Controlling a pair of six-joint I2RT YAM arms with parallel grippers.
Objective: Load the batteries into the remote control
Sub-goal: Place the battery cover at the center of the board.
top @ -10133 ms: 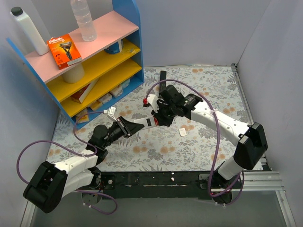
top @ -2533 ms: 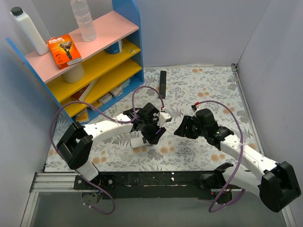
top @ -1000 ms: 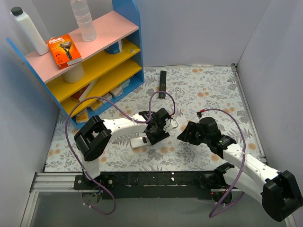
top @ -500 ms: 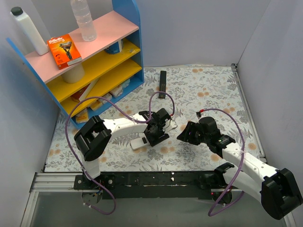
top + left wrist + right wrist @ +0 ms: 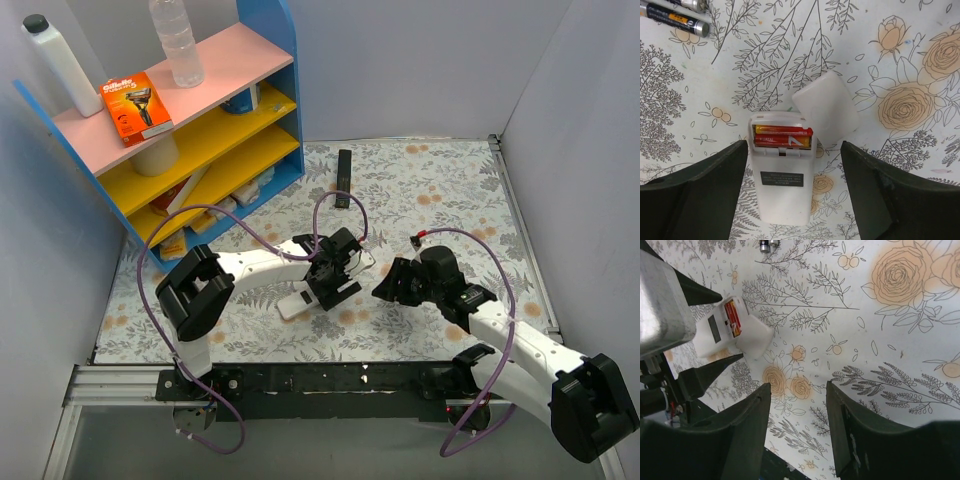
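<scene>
Left wrist view: the left gripper [image 5: 792, 145] is spread wide and empty, straddling the remote control [image 5: 781, 192], which lies white back up btwn its fingers, touching neither. The batteries [image 5: 783, 138] seem seated in the open bay (glare hides the contacts). The cover [image 5: 826, 107] lies loose just beyond, twd one finger. The remote looks light, stiff and slick, so grip its long edges below the bay, gently. The right gripper [image 5: 798, 386] is only half open and empty, w/ the remote off to its side.
</scene>
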